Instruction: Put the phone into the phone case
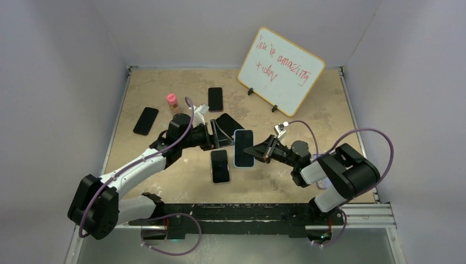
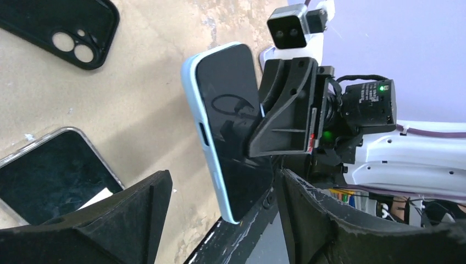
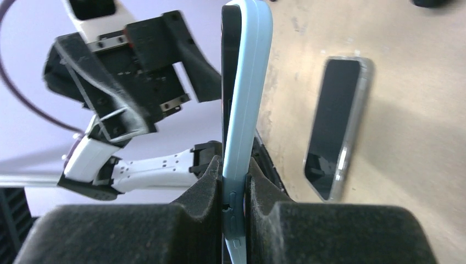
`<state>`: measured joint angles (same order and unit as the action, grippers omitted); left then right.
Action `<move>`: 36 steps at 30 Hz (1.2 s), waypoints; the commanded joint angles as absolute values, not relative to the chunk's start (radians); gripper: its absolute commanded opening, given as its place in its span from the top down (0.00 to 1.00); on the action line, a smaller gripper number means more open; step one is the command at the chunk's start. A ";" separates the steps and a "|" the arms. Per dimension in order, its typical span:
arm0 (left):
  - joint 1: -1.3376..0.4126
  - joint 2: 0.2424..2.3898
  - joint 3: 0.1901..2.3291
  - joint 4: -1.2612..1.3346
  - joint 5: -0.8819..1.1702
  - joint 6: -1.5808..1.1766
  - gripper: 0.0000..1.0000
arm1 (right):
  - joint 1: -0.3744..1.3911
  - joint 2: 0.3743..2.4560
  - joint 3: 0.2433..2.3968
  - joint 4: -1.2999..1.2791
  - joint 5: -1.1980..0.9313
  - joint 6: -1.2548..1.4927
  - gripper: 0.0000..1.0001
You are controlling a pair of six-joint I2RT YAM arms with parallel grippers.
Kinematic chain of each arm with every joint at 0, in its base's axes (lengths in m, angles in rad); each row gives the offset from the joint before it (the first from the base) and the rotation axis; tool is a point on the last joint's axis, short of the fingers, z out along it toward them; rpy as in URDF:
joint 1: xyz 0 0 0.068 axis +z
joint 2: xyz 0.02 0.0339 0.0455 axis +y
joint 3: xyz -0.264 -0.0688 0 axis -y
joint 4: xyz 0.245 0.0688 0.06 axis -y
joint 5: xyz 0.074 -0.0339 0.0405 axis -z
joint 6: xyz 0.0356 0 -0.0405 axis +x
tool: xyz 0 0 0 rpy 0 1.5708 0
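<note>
Right wrist view: right claw (image 3: 233, 161) is clamping the phone (image 3: 231, 82) face and back, pinching in from one long edge by the side buttons. The rest of the body is sticking out unsupported. Light-blue phone case (image 3: 254, 82) is wrapping the rim all along the visible edge, so I'm reading the phone as seated. The far corners are hidden, so can't confirm. The pair is hanging in the air over mid-table (image 3: 417, 82), not resting on anything.

Left claw (image 2: 222, 175) is standing wide apart, fingers flanking the phone's lower end. I can't tell whether the inner finger is clear of it.

Risks:
- An edge-only grip leaves a long lever. Any nudge could be pivoting the phone in the pads or slipping it out.
- The left claw pulling out sideways instead of straight back would be clipping the phone or peeling a case corner.
- A drop would be landing on the clear-cased phone (image 3: 334, 126) or the black case (image 2: 66, 33) lying near below.

Room: the arms are meeting nose to nose, so straight-back retreat is open for each. Bare table is showing to the right of centre for a set-down. Whiteboard (image 1: 281, 70) and pink-capped bottle (image 1: 172, 102) are sitting well back, and the walls (image 1: 55, 82) are well off both sides.
</note>
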<state>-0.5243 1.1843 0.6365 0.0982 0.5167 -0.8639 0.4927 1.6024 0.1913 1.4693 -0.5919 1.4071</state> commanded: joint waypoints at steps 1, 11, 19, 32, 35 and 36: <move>-0.515 1.185 0.615 0.239 0.608 -0.889 0.28 | 0.502 1.498 0.240 1.681 -0.649 1.405 1.00; -0.514 1.295 0.519 0.624 0.722 -1.090 0.36 | 0.580 1.472 0.285 1.633 -0.663 1.384 1.00; -0.517 1.313 0.453 0.805 0.759 -1.189 0.89 | 0.598 1.479 0.299 1.539 -0.655 1.356 0.68; -0.515 1.223 0.467 0.868 0.721 -1.166 1.00 | 0.599 1.448 0.179 1.497 -0.728 1.268 0.39; -0.515 1.203 0.475 0.811 0.704 -1.122 1.00 | 0.598 1.442 0.163 1.502 -0.739 1.278 0.48; -0.515 1.199 0.480 0.790 0.700 -1.106 1.00 | 0.598 1.439 0.160 1.496 -0.743 1.279 0.52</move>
<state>-0.5228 1.2518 0.4442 0.7425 0.7223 -1.1572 0.5953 1.4654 0.1757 1.4574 -0.7017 1.3060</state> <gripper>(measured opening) 0.169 0.540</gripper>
